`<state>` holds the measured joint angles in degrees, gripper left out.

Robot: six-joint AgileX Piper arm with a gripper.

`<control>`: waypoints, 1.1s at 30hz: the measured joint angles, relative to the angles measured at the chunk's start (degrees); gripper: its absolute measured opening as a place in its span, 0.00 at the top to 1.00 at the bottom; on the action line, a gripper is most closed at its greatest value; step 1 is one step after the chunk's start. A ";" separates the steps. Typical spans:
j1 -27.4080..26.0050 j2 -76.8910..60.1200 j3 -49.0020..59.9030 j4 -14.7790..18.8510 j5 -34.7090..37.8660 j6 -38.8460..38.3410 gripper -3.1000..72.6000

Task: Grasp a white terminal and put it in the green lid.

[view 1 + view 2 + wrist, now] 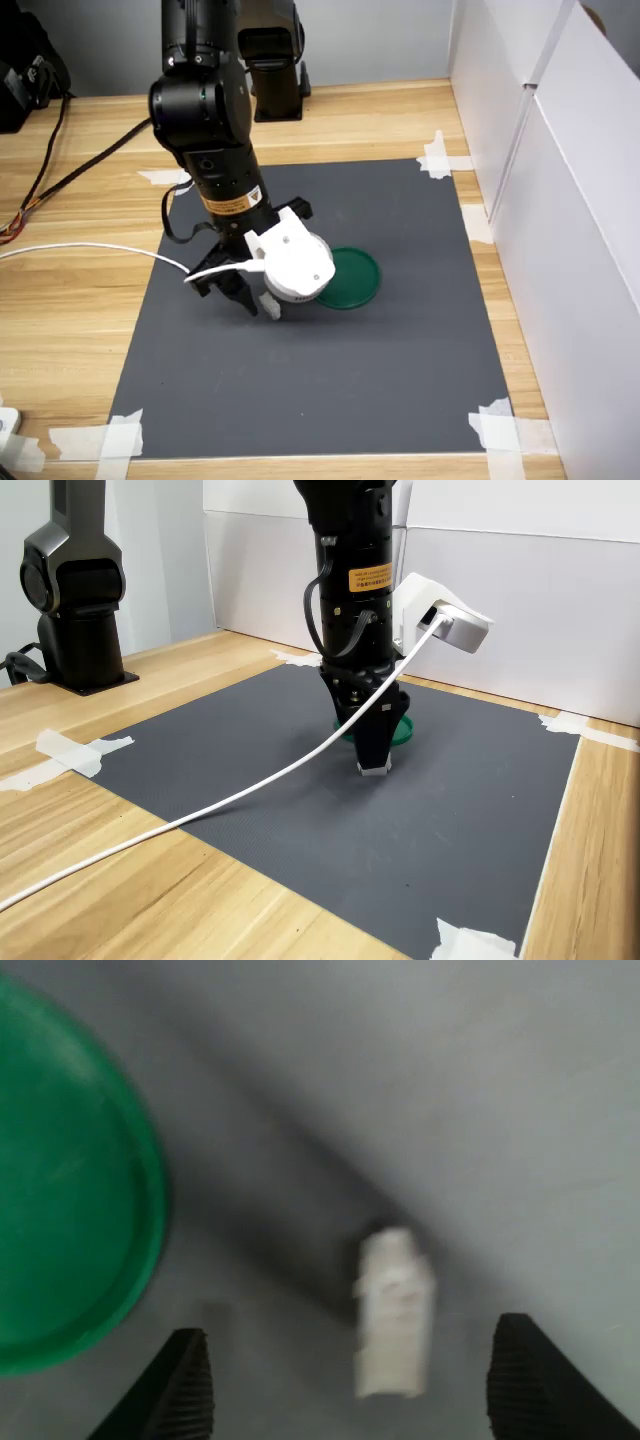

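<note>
In the wrist view the white terminal (393, 1312) lies on the dark grey mat between my two black fingertips (183, 1384), with a gap on each side. My gripper (355, 1392) is open and low over the mat. The green lid (62, 1192) lies flat beside it, empty as far as it shows. In the first exterior view the lid (350, 277) sits just right of the gripper (235, 296), partly hidden by the white wrist camera. In the second exterior view the gripper (375, 748) points straight down, a small pale piece (373, 771) at its tip and the lid (400, 731) behind it.
The grey mat (330, 380) is taped at its corners onto a wooden table (70, 330). A white cable (90, 249) trails from the wrist camera across the mat's left side. A white wall (560, 180) stands on the first exterior view's right. A black stand (75, 590) stands on the second exterior view's left.
</note>
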<state>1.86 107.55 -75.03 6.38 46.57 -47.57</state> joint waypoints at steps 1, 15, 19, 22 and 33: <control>0.00 0.00 0.00 0.00 -0.55 0.06 0.07; 0.00 1.63 -0.99 -0.77 -1.14 2.25 0.10; 0.00 2.08 -3.28 -1.49 -0.89 3.92 0.13; 0.00 2.08 -4.38 -1.54 -0.55 4.01 0.13; 0.00 2.46 -4.51 -0.71 3.44 2.54 0.14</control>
<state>1.86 110.00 -79.54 5.68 50.01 -45.03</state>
